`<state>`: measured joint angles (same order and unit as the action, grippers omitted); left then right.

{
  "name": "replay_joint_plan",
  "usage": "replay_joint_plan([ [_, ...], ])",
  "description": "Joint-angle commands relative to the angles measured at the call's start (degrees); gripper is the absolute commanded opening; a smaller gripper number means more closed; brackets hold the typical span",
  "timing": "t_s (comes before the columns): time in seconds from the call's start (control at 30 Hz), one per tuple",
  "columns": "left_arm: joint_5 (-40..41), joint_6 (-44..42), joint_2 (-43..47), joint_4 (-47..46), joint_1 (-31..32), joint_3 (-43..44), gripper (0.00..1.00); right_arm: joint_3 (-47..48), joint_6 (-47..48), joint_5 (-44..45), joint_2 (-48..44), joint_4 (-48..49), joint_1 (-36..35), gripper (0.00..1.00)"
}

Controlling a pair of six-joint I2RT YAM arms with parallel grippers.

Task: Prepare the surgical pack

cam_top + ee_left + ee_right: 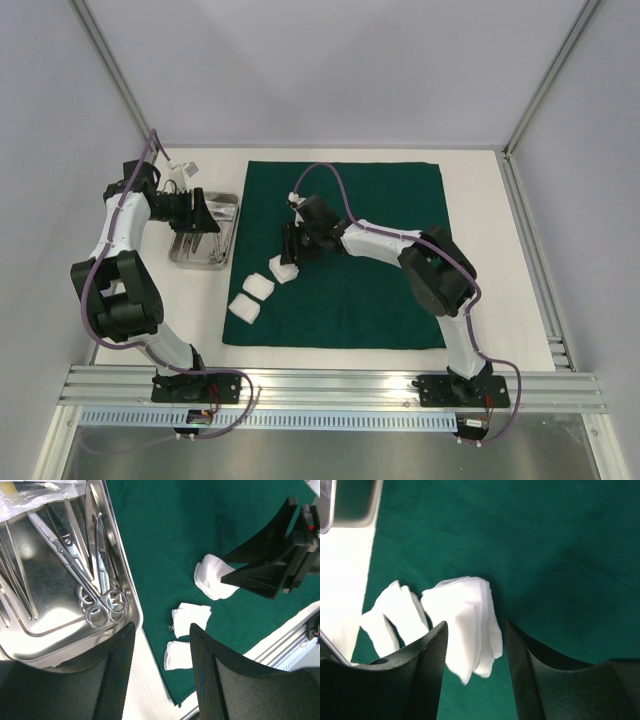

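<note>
The dark green cloth (370, 250) lies spread flat on the table. Three white gauze squares (283, 268) (258, 287) (243, 308) sit in a slanted row near its left edge. My right gripper (290, 245) stands open over the uppermost gauze (465, 615), which sits loose between the fingers and leans toward the left one. The steel tray (232, 205) lies left of the cloth and holds scissors and other slim metal instruments (75, 565). My left gripper (162, 635) hangs open above the middle of the tray, with nothing between its fingers.
A crumpled clear plastic wrapper (35, 492) lies at the tray's far end. The table's left wall and frame post stand close behind the left arm. An aluminium rail (330, 385) runs along the near edge of the table.
</note>
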<state>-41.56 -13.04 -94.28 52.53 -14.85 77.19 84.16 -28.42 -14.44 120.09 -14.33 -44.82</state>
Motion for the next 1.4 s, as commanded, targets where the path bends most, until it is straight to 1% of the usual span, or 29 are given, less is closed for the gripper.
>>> replay_joint_plan([
  [0.0,-1.3,-1.5,2.3,0.4,0.1,-0.2,0.56,2.8,0.7,0.0,3.5,-0.3,-0.1,0.5],
  [0.1,-1.4,-1.4,2.3,0.4,0.1,-0.3,0.56,2.9,0.3,-0.9,5.1,-0.5,-0.1,0.48],
  [0.23,-1.5,-1.4,2.3,0.4,0.1,-0.3,0.56,2.6,0.1,-2.7,6.1,-0.3,-0.5,0.47],
  [0.3,-1.6,-1.4,2.3,0.4,0.1,-0.3,0.56,2.5,0.0,-3.6,6.1,0.1,-0.7,0.44],
  [0.33,-1.7,-1.5,2.3,0.4,0.1,-0.3,0.56,2.1,-0.1,-4.4,6.0,0.4,-0.6,0.4],
  [0.4,-1.8,-1.5,2.3,0.5,0.1,-0.2,0.56,1.8,-0.5,-5.2,5.4,1.1,-0.6,0.34],
  [0.43,-1.8,-1.6,2.3,0.6,0.1,-0.3,0.56,1.6,-0.6,-5.8,5.1,1.8,-0.6,0.28],
  [0.5,-1.9,-1.7,2.4,0.7,0.1,-0.2,0.56,1.2,-1.3,-6.1,4.1,2.3,-0.6,0.24],
  [0.53,-2.2,-1.8,2.7,0.9,0.1,-0.1,0.56,1.1,-1.5,-6.5,3.6,3.0,-0.5,0.16],
  [0.6,-3.1,-2.3,3.0,1.3,0.2,0.3,0.56,1.0,-1.7,-6.8,2.2,3.3,-0.5,0.04],
  [0.63,-4.0,-2.6,3.6,2.0,0.5,0.6,0.56,1.1,-1.7,-6.9,1.7,3.4,-0.5,0.01],
  [0.7,-4.5,-4.1,4.2,3.0,1.2,1.3,0.56,1.0,-1.7,-6.8,0.0,3.4,-0.5,0.0],
  [0.9,-5.5,-8.3,5.9,7.4,6.2,1.4,0.57,-1.6,-1.5,-4.5,-6.7,5.7,-0.7,0.0],
  [1.03,-5.9,-9.4,6.7,9.1,9.8,1.6,0.62,-2.8,-1.2,-1.4,-11.3,6.2,-0.9,0.0],
  [1.07,-6.0,-9.7,6.8,9.2,11.7,1.7,0.63,-2.9,-1.1,-0.9,-12.0,6.2,-1.1,0.01],
  [1.17,-6.8,-9.9,7.6,8.4,14.6,1.3,0.66,-3.4,-0.5,0.9,-14.2,6.4,-1.6,0.0],
  [1.2,-7.4,-9.6,7.5,7.2,16.5,1.1,0.66,-3.4,-0.3,1.3,-14.6,6.4,-2.1,0.01],
  [1.23,-7.7,-8.9,7.4,6.6,17.2,0.9,0.69,-3.3,-0.1,2.0,-15.4,6.5,-2.5,0.0],
  [1.3,-8.8,-7.7,6.9,3.7,18.6,0.4,0.71,-3.3,0.7,2.3,-15.9,6.8,-3.1,0.01],
  [1.33,-9.3,-6.3,6.7,2.8,18.8,0.3,0.75,-3.2,0.9,2.1,-16.2,7.1,-3.3,0.0],
  [1.37,-9.7,-5.6,6.6,1.7,18.8,0.2,0.76,-3.1,1.0,2.0,-16.3,7.1,-3.3,0.0],
])
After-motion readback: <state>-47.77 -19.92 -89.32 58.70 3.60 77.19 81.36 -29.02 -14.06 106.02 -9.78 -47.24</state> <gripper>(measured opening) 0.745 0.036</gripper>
